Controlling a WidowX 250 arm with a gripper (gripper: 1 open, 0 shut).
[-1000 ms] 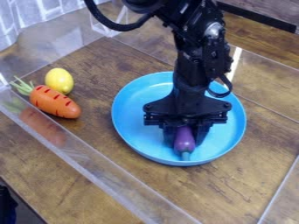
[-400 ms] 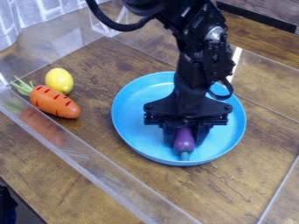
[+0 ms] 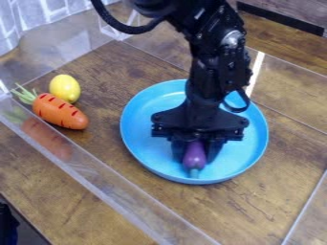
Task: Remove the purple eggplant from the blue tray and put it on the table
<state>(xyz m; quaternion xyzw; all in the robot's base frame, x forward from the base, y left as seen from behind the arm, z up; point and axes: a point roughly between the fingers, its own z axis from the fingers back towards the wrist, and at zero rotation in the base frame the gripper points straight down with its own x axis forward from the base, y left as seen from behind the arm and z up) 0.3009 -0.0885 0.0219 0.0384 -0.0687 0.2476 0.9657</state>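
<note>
Camera view, left to right: what do you see?

"Well off to one side of the jaws, the carrot (image 3: 60,111) lies on the table (image 3: 79,180), with the lemon (image 3: 61,88) just beside it. Neither is wanted."

And at the jaws?

"The black gripper (image 3: 193,144) is down inside the blue tray (image 3: 143,159), clenched on the eggplant (image 3: 194,156). The eggplant sits between the fingertips, one end poking out toward the camera, over the tray's floor. I can't tell whether it touches the bottom."

How will it handle?

"Light, I'd guess, and fairly firm, being a toy. That glossy skin could be slippery, so a hold near the tip might let it swivel or slide out."

Where should the grip be, then?

"Around the thick middle, squarely across its length, with a steady squeeze. Then straight up, above the rim, before moving sideways to the wood."
</note>
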